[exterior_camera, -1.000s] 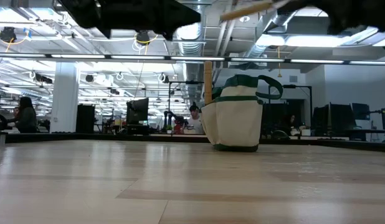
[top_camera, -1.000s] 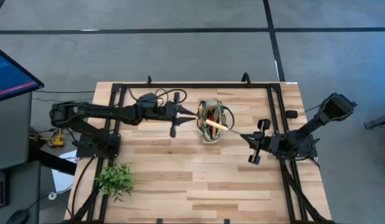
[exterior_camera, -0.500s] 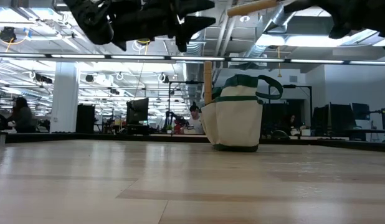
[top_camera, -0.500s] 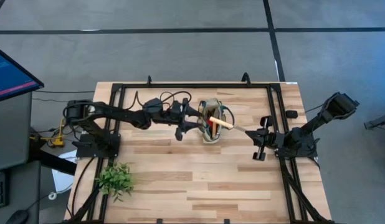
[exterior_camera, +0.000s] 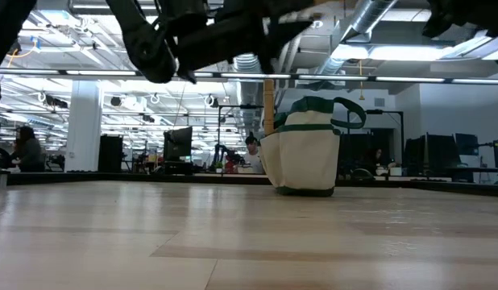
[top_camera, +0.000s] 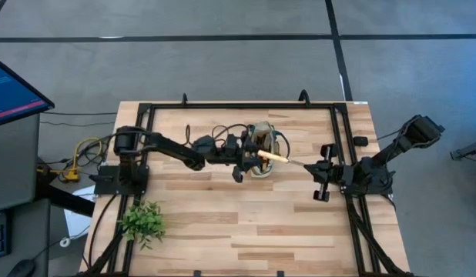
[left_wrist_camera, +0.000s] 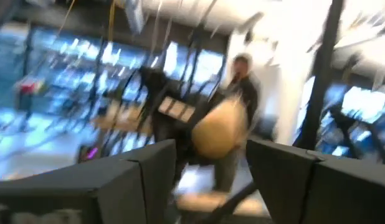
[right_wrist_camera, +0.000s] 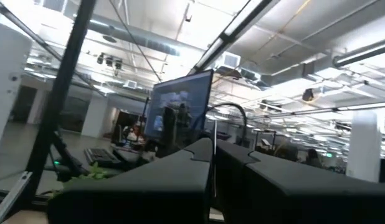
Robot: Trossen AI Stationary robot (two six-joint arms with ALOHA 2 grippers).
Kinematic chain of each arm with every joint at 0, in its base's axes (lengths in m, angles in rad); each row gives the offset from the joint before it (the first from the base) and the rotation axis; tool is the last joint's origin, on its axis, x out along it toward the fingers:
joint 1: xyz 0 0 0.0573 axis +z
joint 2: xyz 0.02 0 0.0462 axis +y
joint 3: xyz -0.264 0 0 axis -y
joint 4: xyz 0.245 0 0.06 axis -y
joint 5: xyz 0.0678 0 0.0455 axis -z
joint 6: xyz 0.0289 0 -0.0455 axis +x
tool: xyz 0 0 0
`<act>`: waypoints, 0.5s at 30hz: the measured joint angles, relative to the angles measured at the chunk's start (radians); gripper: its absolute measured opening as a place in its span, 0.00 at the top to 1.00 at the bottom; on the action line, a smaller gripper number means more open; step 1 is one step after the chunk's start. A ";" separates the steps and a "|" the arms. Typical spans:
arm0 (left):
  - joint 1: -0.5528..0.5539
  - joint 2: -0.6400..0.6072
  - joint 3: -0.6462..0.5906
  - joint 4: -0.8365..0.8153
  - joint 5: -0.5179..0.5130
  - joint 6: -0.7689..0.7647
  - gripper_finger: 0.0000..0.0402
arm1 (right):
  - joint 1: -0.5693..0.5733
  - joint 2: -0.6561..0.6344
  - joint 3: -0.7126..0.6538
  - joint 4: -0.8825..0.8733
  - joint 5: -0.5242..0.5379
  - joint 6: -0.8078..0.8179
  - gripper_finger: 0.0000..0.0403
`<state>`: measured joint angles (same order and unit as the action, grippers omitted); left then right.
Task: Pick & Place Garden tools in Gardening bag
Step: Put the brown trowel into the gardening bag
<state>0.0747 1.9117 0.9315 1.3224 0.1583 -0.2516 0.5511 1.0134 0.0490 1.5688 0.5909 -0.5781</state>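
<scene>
The beige, green-trimmed gardening bag (top_camera: 263, 146) stands upright on its base at the table's far middle (exterior_camera: 305, 149). A wooden tool handle (exterior_camera: 268, 105) sticks up out of it. A trowel (top_camera: 278, 158) with a light wooden handle hangs in the air over the bag's right rim, and my right gripper (top_camera: 306, 164) is shut on its metal end. My left gripper (top_camera: 252, 154) is open above the bag. Its fingers stand on either side of the trowel's rounded handle end (left_wrist_camera: 220, 127). Whether they touch it cannot be told. My right gripper pinches the trowel's thin metal end (right_wrist_camera: 212, 148) between its two shut fingers. It comes about level from the table's right side, along the tool. The trowel is lifted clear, and its wooden handle (top_camera: 273, 156) points toward the table's left, over the bag.
A leafy green plant (top_camera: 143, 221) lies at the near left of the table. A small black block (top_camera: 361, 141) sits at the far right. A black frame (top_camera: 246, 106) runs along the table's edges. Bare wood lies in front of the bag.
My left gripper has reached toward the table's right edge, from left of the bag to above it, and has opened around the trowel's handle end. My right gripper has drawn back a little toward the right edge with the trowel, which stays lifted.
</scene>
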 joint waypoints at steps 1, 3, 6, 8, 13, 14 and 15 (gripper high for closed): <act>-0.003 0.012 0.011 0.042 0.006 -0.015 0.55 | 0.001 0.000 0.001 0.000 -0.003 0.001 1.00; -0.003 0.027 0.013 0.085 0.006 -0.023 0.57 | 0.005 -0.004 0.002 0.000 -0.015 0.003 1.00; -0.006 0.030 0.011 0.108 0.005 -0.026 0.61 | 0.006 -0.014 0.002 0.001 -0.022 0.003 1.00; -0.013 0.015 0.011 0.136 0.005 -0.025 0.63 | 0.004 -0.014 0.002 0.001 -0.028 0.003 1.00; -0.035 -0.004 0.012 0.139 0.007 0.008 0.66 | 0.003 -0.013 0.002 0.001 -0.059 0.003 1.00; -0.036 -0.004 0.012 0.139 0.007 0.008 0.67 | 0.003 -0.013 0.002 0.001 -0.062 0.003 1.00; -0.036 -0.005 0.012 0.139 0.007 0.008 0.67 | 0.003 -0.013 0.002 0.001 -0.065 0.003 1.00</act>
<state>0.0387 1.9072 0.9440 1.4616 0.1654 -0.2440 0.5541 1.0000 0.0513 1.5696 0.5262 -0.5755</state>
